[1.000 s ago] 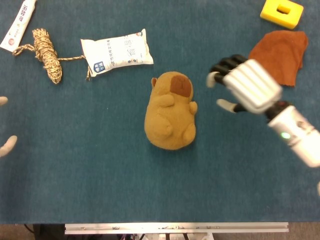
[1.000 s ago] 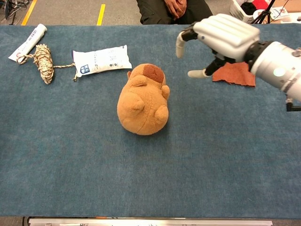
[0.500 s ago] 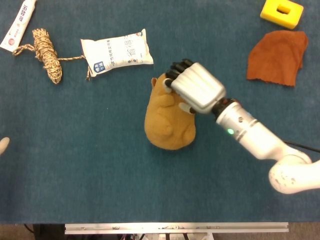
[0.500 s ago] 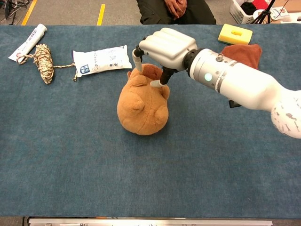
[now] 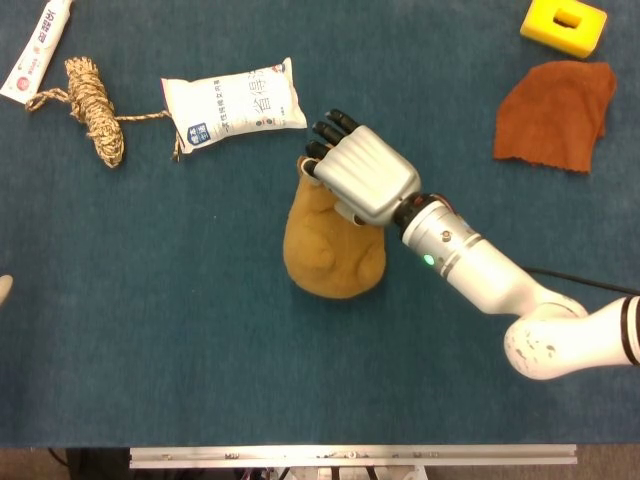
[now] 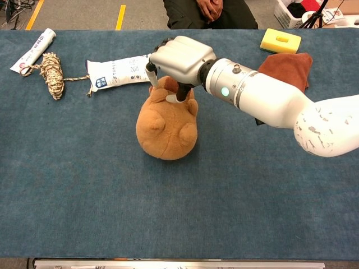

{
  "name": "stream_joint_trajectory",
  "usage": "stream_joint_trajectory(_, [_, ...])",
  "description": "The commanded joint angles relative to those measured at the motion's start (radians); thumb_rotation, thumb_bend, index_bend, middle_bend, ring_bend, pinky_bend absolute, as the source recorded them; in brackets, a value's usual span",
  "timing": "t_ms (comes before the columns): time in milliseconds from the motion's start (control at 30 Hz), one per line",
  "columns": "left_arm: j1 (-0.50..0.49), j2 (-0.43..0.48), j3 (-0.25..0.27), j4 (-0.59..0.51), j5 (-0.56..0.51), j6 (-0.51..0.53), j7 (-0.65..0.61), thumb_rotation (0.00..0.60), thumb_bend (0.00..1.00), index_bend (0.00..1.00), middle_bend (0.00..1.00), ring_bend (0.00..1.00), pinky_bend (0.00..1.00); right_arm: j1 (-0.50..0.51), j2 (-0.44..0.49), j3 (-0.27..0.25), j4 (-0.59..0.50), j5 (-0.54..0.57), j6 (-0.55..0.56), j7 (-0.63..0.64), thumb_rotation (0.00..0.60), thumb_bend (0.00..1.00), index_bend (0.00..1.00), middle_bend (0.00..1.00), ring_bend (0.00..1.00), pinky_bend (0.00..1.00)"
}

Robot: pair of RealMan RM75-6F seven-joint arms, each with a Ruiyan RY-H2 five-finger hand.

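Observation:
A tan plush animal lies in the middle of the blue table; the chest view shows its body below my right hand. My right hand sits on the toy's head, which it hides. In the chest view the right hand grips the head, with fingers down its far left side and the thumb pressed into its near side. Of my left hand only a pale fingertip shows at the left edge of the head view, holding nothing that I can see.
A white printed bag lies just behind the toy, a coil of rope and a white tube at far left. A brown cloth and yellow block lie at far right. A seated person is behind the table.
My right hand swept left from near the brown cloth onto the toy's head and closed around it. The toy has shifted slightly left. My left hand barely moved at the left edge.

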Motion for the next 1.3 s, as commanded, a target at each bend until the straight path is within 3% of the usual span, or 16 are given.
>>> stream_joint_trajectory(33, [0.001, -0.001, -0.001, 0.003, 0.003, 0.004, -0.002, 0.6, 0.17, 0.25, 0.2, 0.09, 0.14, 0.014, -0.011, -0.011, 0.007, 0.007, 0.013, -0.01, 0.6, 0.27, 0.45, 0.31, 0.12, 0.02])
stream_joint_trajectory(367, [0.007, -0.005, -0.005, 0.016, 0.006, 0.018, -0.02, 0.6, 0.17, 0.25, 0.2, 0.09, 0.14, 0.048, -0.038, -0.044, 0.038, 0.036, 0.021, -0.004, 0.6, 0.31, 0.45, 0.3, 0.1, 0.0])
stream_joint_trajectory(567, [0.007, -0.006, -0.006, 0.016, 0.012, 0.021, -0.02, 0.6, 0.17, 0.25, 0.2, 0.09, 0.14, 0.049, -0.054, -0.049, 0.054, 0.024, 0.042, 0.025, 0.6, 0.33, 0.58, 0.33, 0.1, 0.0])
stream_joint_trajectory(700, [0.006, -0.007, -0.007, 0.015, 0.014, 0.021, -0.018, 0.6, 0.17, 0.25, 0.2, 0.09, 0.14, 0.045, -0.051, -0.054, 0.056, -0.007, 0.051, 0.051, 0.6, 0.32, 0.58, 0.33, 0.1, 0.0])
stream_joint_trajectory(767, [0.006, -0.008, -0.006, 0.014, 0.015, 0.019, -0.015, 0.6, 0.17, 0.25, 0.2, 0.09, 0.14, 0.042, -0.047, -0.059, 0.057, -0.022, 0.054, 0.062, 0.6, 0.31, 0.53, 0.33, 0.1, 0.0])
stream_joint_trajectory(933, [0.006, -0.012, -0.008, 0.018, 0.023, 0.027, -0.011, 0.6, 0.17, 0.25, 0.2, 0.09, 0.14, 0.04, -0.038, -0.065, 0.055, -0.028, 0.057, 0.073, 0.6, 0.31, 0.27, 0.27, 0.04, 0.0])
stream_joint_trajectory(1000, [0.008, -0.013, -0.008, 0.019, 0.025, 0.033, -0.012, 0.6, 0.17, 0.25, 0.2, 0.09, 0.14, 0.039, -0.035, -0.067, 0.051, -0.03, 0.059, 0.073, 0.6, 0.31, 0.21, 0.26, 0.03, 0.0])
stream_joint_trajectory(1300, [0.013, -0.015, -0.006, 0.017, 0.034, 0.043, -0.014, 0.6, 0.17, 0.25, 0.2, 0.09, 0.14, 0.049, -0.035, -0.074, 0.041, -0.013, 0.053, 0.068, 0.6, 0.31, 0.21, 0.26, 0.03, 0.0])
